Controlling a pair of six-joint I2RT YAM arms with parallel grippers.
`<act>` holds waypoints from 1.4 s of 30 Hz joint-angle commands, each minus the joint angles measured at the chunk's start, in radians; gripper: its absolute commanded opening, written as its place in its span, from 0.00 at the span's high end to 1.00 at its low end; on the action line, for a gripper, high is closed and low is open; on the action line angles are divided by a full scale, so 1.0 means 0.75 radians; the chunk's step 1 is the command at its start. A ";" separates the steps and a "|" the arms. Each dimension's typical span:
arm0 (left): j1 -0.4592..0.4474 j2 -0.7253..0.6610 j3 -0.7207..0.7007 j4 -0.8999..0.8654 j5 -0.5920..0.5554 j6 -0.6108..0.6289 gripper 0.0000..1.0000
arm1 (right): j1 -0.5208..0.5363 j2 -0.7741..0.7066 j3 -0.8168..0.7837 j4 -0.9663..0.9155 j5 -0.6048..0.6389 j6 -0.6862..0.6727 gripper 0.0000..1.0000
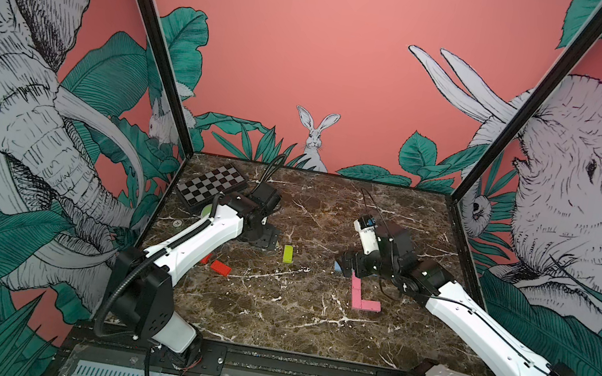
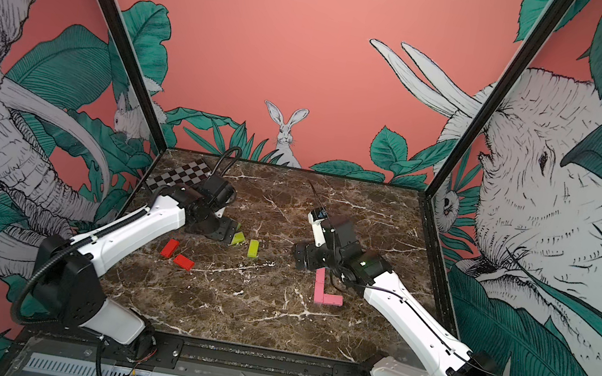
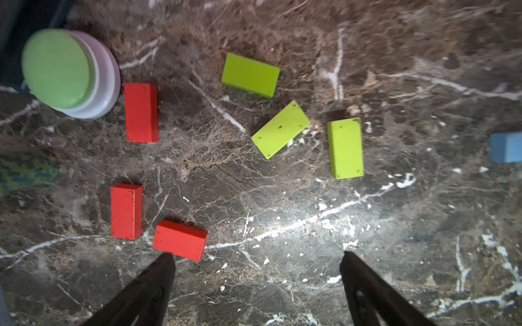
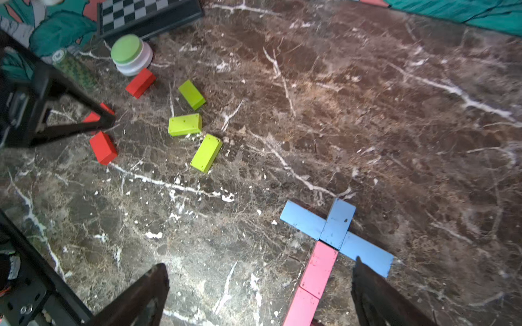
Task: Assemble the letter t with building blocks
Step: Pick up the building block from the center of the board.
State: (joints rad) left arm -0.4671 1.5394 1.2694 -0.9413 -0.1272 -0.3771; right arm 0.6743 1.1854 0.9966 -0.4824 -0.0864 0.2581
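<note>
The t is looking all but built. Just ahead of the right end effector (image 4: 260, 262) three blue blocks (image 4: 336, 228) are lying as a touching crossbar. The pink blocks (image 4: 319, 268) are running back from the middle one as the stem, passing between its fingers. In a top view a pink foot (image 1: 366, 305) is turning off at the stem's end under the arm.

Both end effectors are hanging with fingers wide apart, gripping nothing. One right finger is hovering over the end of a blue block; it is not touching. I'd say placing is finished, and the right end effector is already well above the blocks, so nothing gets dragged.

Ahead of the left end effector (image 3: 257, 253) greens (image 3: 279, 128) and reds (image 3: 141, 113) are lying loose, with a button (image 3: 59, 69) beyond the reds. Between them and the t the surface (image 4: 395, 113) is lying bare, well clear of its edges
</note>
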 commanded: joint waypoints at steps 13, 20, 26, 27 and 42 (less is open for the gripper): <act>0.114 0.385 0.216 0.149 0.116 -0.211 0.29 | -0.004 -0.018 -0.084 0.103 -0.185 0.009 0.02; 0.142 0.524 0.319 0.173 0.129 -0.248 0.32 | -0.001 -0.018 -0.099 0.122 -0.210 0.019 0.02; 0.166 0.618 0.367 0.184 0.148 -0.260 0.34 | -0.001 0.002 -0.100 0.136 -0.235 0.027 0.02; 0.167 0.634 0.376 0.184 0.145 -0.259 0.34 | -0.001 0.005 -0.097 0.137 -0.239 0.028 0.02; 0.176 0.784 0.505 0.156 0.131 -0.228 0.38 | 0.001 0.021 -0.122 0.166 -0.258 0.047 0.02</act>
State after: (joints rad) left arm -0.3397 2.1128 1.6062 -0.7929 -0.0154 -0.5549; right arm 0.6743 1.1934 0.9165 -0.3943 -0.2703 0.2840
